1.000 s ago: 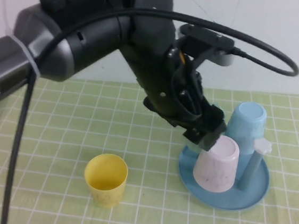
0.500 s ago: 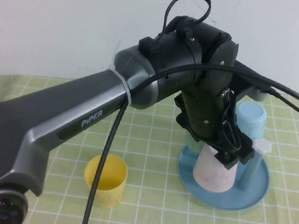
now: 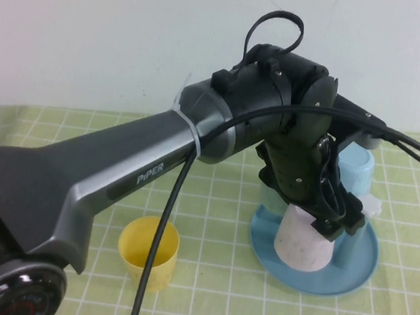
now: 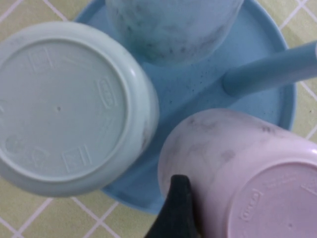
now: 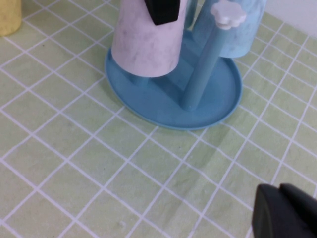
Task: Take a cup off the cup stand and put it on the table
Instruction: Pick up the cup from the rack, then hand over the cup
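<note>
Your left gripper point(image 3: 333, 219) sits right on top of the cup point(image 3: 303, 244), which is upside down on the cup stand point(image 3: 360, 267). In the left wrist view one dark finger point(image 4: 177, 208) is beside the cup's side wall; the other finger isn't visible, so you can't tell if the grip is closed on it. Just beside the gripper stands a bare blue post w/ a white flower cap point(image 3: 371, 207). Right behind the gripper is a light blue cup point(image 3: 355, 167), also inverted on the stand. Well off to the gripper's left, a yellow cup point(image 3: 148, 252) stands upright, mouth up, on the green-grid worktop point(image 3: 62, 131). Your right gripper point(image 5: 285, 212) hovers well above the worktop, near the stand's rim but apart from it; only a dark corner shows, state can't be told.
</note>
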Robot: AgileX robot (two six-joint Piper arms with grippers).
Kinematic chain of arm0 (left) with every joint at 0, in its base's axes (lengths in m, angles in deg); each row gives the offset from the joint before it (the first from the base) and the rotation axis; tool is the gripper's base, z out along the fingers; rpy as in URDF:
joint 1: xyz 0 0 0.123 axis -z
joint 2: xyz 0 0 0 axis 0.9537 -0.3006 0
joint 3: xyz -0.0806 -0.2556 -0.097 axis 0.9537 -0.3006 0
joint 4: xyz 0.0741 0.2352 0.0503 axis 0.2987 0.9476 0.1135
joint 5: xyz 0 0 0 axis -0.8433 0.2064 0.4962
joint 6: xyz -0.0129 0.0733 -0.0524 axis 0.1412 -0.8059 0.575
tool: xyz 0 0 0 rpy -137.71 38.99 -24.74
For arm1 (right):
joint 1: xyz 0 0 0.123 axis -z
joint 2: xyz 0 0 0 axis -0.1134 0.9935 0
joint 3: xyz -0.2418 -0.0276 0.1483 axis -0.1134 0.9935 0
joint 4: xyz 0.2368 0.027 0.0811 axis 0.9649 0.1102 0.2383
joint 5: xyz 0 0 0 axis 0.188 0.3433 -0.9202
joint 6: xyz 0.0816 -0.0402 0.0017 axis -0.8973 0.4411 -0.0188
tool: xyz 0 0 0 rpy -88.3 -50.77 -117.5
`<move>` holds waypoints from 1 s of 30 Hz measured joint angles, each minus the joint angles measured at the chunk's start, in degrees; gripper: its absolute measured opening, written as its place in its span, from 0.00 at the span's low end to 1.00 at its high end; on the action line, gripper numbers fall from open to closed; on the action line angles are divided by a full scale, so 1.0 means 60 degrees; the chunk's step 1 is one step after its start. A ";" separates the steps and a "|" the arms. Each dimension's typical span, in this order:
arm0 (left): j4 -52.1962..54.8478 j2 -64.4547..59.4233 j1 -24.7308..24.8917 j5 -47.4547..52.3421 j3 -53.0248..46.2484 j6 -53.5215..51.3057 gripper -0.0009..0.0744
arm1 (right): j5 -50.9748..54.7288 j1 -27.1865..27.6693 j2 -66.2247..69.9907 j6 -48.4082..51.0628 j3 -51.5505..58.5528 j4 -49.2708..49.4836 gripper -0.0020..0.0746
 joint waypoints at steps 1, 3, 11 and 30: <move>0.0000 -0.0065 0.0000 0.0019 0.0000 -0.0109 0.80 | 0.0000 0.0000 0.0000 0.0000 0.0000 0.0000 0.02; 0.0000 -0.0105 0.0000 0.0063 0.0000 -0.0310 0.80 | 0.0000 0.0000 0.0000 0.0000 0.0000 0.0000 0.02; 0.0000 -0.0123 0.0000 0.0181 0.0000 -0.0348 0.74 | 0.0000 0.0000 0.0000 0.0000 0.0000 0.0000 0.02; -0.0784 0.1010 0.0014 0.2120 0.3629 -0.0150 0.74 | -0.0790 0.0000 -0.0118 0.1402 -0.0290 0.6245 0.02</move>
